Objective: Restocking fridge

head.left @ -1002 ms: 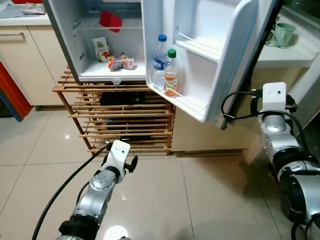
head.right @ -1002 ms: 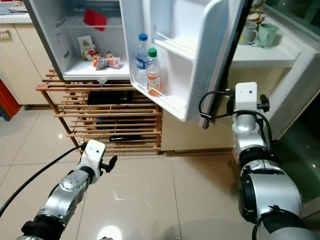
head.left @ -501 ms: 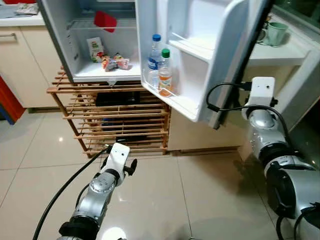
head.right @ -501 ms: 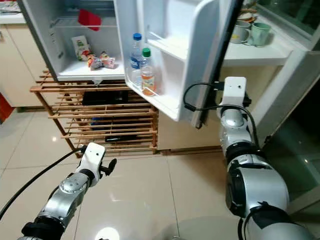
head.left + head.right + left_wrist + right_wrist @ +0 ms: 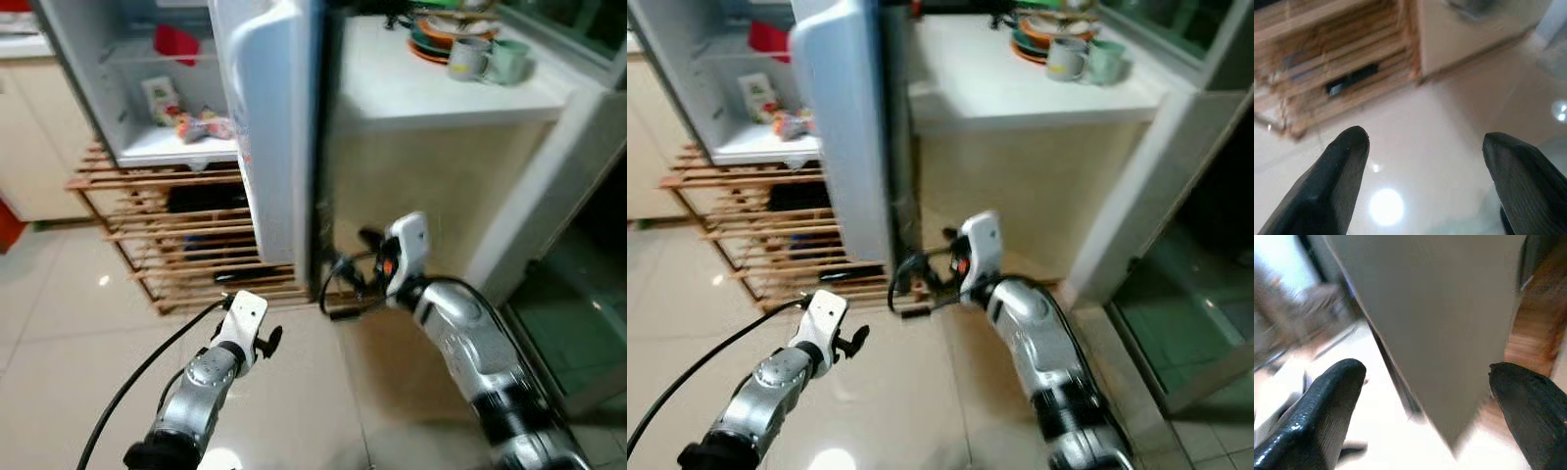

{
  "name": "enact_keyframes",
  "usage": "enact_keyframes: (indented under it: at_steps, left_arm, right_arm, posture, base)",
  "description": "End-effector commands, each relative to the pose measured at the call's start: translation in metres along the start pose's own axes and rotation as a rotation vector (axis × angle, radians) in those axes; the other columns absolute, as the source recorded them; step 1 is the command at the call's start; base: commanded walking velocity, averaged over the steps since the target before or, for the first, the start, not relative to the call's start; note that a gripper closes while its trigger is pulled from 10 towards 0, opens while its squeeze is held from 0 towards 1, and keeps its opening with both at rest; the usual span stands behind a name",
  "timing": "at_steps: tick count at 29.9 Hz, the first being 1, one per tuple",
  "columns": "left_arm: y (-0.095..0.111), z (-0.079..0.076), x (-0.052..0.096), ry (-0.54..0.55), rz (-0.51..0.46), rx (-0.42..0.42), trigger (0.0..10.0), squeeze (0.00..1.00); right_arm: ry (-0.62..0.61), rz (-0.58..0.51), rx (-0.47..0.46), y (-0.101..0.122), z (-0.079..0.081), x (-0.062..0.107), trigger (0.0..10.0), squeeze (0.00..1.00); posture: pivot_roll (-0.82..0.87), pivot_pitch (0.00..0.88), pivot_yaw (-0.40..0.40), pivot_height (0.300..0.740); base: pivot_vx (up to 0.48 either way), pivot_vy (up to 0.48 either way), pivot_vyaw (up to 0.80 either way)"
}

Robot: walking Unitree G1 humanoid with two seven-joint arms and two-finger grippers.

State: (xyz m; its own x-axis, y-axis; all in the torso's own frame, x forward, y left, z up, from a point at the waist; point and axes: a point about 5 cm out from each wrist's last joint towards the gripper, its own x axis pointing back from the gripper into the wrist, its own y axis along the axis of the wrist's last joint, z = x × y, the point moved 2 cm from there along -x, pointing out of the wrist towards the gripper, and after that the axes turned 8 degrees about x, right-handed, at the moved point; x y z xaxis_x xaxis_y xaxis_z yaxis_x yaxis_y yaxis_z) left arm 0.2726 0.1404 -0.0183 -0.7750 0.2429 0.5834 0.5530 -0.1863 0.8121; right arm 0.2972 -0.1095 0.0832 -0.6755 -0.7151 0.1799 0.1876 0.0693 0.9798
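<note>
Fridge door (image 5: 269, 127) edge-on and blurred, hiding its own shelves, wooden rack (image 5: 137, 211) beneath, mugs (image 5: 485, 59) on counter (image 5: 431, 93), right gripper (image 5: 1425, 396) fingers apart astride door's lower corner, left gripper (image 5: 1425, 166) spread above floor tiles (image 5: 1449, 127).

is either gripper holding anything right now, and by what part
Nothing is held. The left gripper is open over bare floor; the right gripper is open astride the fridge door bottom corner, not clamped.

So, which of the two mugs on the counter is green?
The green mug, nearer the counter's right edge; the grey mug stands beside it, toward the plates.
</note>
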Motion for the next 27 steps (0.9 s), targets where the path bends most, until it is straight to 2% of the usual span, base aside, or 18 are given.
enact_keyframes:
  at_steps: [1,4,5,6,8,9,11,12,13,14,15,17,18,19,21,22,26,27]
  left_arm:
    - [-0.004,-0.006,-0.001,-0.042,0.034,-0.032,10.0,0.0]
    - [-0.004,-0.008,-0.001,-0.06,0.039,-0.039,10.0,0.0]
    - [-0.002,-0.012,-0.002,-0.076,0.03,-0.043,10.0,0.0]
    - [-0.002,-0.012,-0.002,-0.076,0.03,-0.043,10.0,0.0]
    - [0.009,-0.014,-0.003,-0.079,-0.028,-0.033,10.0,0.0]
    - [0.009,-0.014,-0.003,-0.079,-0.028,-0.033,10.0,0.0]
    - [0.042,-0.007,-0.001,-0.017,-0.202,0.016,10.0,0.0]
    - [0.042,-0.007,-0.001,-0.017,-0.202,0.016,10.0,0.0]
    - [0.054,-0.002,0.0,0.012,-0.264,0.029,10.0,0.0]
    - [0.083,0.007,0.006,0.072,-0.388,0.063,10.0,0.0]
    - [0.083,0.007,0.006,0.072,-0.388,0.063,10.0,0.0]
    - [0.116,0.018,0.021,0.102,-0.542,0.078,10.0,0.0]
    - [0.116,0.018,0.021,0.102,-0.542,0.078,10.0,0.0]
    - [0.127,0.027,0.035,0.125,-0.618,0.106,10.0,0.0]
    - [0.13,0.03,0.04,0.136,-0.646,0.122,10.0,0.0]
    - [0.136,0.033,0.049,0.156,-0.7,0.152,10.0,0.0]
    - [0.165,0.028,0.068,0.166,-0.853,0.159,10.0,0.0]
    - [0.165,0.028,0.068,0.166,-0.853,0.159,10.0,0.0]
  right_arm:
    - [0.04,0.041,-0.05,-0.006,0.004,0.013,10.0,0.0]
    - [0.012,0.06,-0.061,-0.008,0.001,0.018,10.0,0.0]
    - [-0.066,0.061,-0.064,-0.009,-0.009,0.018,10.0,0.0]
    - [-0.066,0.061,-0.064,-0.009,-0.009,0.018,10.0,0.0]
    - [-0.231,0.063,-0.006,-0.005,-0.025,0.018,10.0,0.0]
    - [-0.231,0.063,-0.006,-0.005,-0.025,0.018,10.0,0.0]
    - [-0.495,0.033,0.094,0.005,-0.049,0.025,10.0,0.0]
    - [-0.495,0.033,0.094,0.005,-0.049,0.025,10.0,0.0]
    - [-0.581,0.01,0.124,0.008,-0.055,0.028,10.0,0.0]
    - [-0.693,-0.041,0.118,0.012,-0.058,0.034,10.0,0.0]
    - [-0.693,-0.041,0.118,0.012,-0.058,0.034,10.0,0.0]
    - [-0.72,-0.07,0.105,0.007,-0.051,0.037,10.0,0.0]
    - [-0.72,-0.07,0.105,0.007,-0.051,0.037,10.0,0.0]
    - [-0.712,-0.054,0.092,-0.006,-0.045,0.041,10.0,0.0]
    - [-0.716,-0.051,0.086,-0.011,-0.044,0.043,10.0,0.0]
    - [-0.726,-0.044,0.07,-0.018,-0.044,0.047,10.0,0.0]
    - [-0.752,-0.082,0.042,-0.019,-0.049,0.054,10.0,0.0]
    - [-0.752,-0.082,0.042,-0.019,-0.049,0.054,10.0,0.0]
  posture:
    - [-0.11,0.0,0.014,0.74]
    - [-0.11,0.0,0.017,0.74]
    - [-0.11,0.0,0.018,0.74]
    - [-0.11,0.0,0.018,0.74]
    - [-0.12,0.0,0.016,0.74]
    - [-0.12,0.0,0.016,0.74]
    - [-0.12,0.0,0.011,0.74]
    - [-0.12,0.0,0.011,0.74]
    - [-0.12,0.0,0.012,0.74]
    - [-0.11,0.0,0.017,0.74]
    - [-0.11,0.0,0.017,0.74]
    - [-0.12,0.0,0.031,0.74]
    - [-0.12,0.0,0.031,0.74]
    - [-0.13,0.0,0.032,0.74]
    - [-0.12,0.0,0.031,0.74]
    - [-0.13,0.0,0.029,0.74]
    - [-0.12,0.0,0.018,0.74]
    - [-0.12,0.0,0.018,0.74]
  base:
    - [0.0,0.0,0.0]
    - [0.0,0.0,0.0]
    - [0.0,0.0,0.0]
    - [0.0,0.0,0.0]
    - [0.0,0.0,0.0]
    - [0.0,0.0,0.0]
    - [0.0,0.0,0.0]
    - [0.0,0.0,0.0]
    - [0.0,0.0,0.0]
    - [0.0,0.0,0.0]
    - [0.0,0.0,0.0]
    - [0.0,0.0,0.0]
    - [0.0,0.0,0.0]
    - [0.0,0.0,0.0]
    - [0.0,0.0,0.0]
    - [0.0,0.0,0.0]
    - [0.0,0.0,0.0]
    - [0.0,0.0,0.0]
